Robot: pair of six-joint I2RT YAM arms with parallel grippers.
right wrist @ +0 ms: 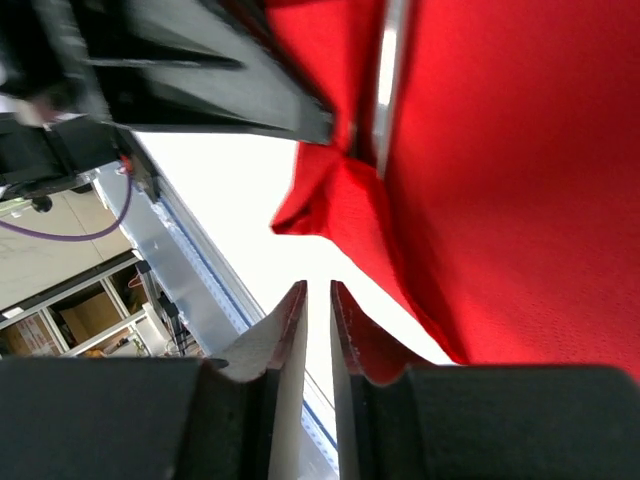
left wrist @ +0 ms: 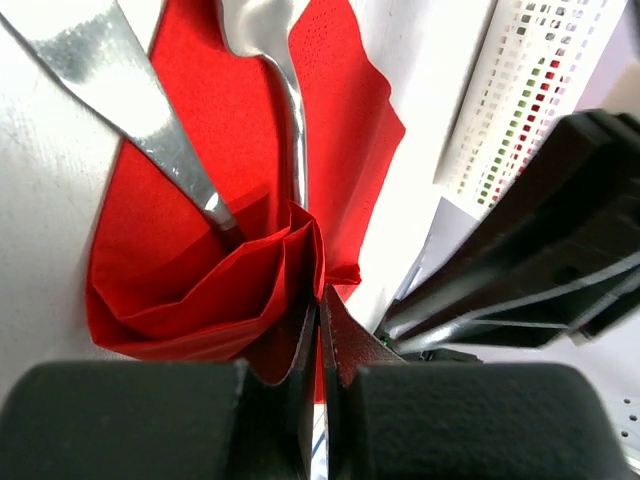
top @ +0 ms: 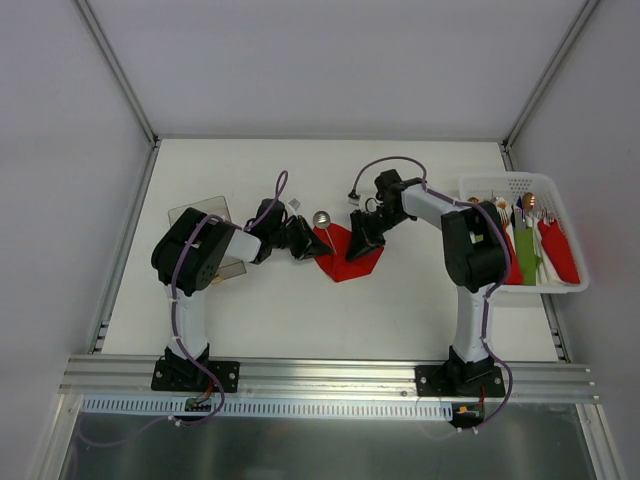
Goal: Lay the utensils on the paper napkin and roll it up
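The red paper napkin (top: 348,258) lies mid-table, its left side folded up into a bunch (left wrist: 230,290). Two silver utensils lie on it: a wide handle (left wrist: 140,95) and a slim one (left wrist: 296,130), both running under the fold. A round spoon bowl (top: 321,218) sticks out past the napkin's far edge. My left gripper (top: 303,240) is shut on the folded napkin edge (left wrist: 320,300). My right gripper (top: 364,240) hovers over the napkin's middle, jaws nearly together and empty (right wrist: 318,290). A utensil handle (right wrist: 388,70) shows there too.
A white perforated basket (top: 572,285) at the right holds several rolled napkin bundles, red (top: 558,250), green (top: 527,255) and white. A clear flat tray (top: 200,212) lies behind the left arm. The basket wall (left wrist: 510,110) shows in the left wrist view.
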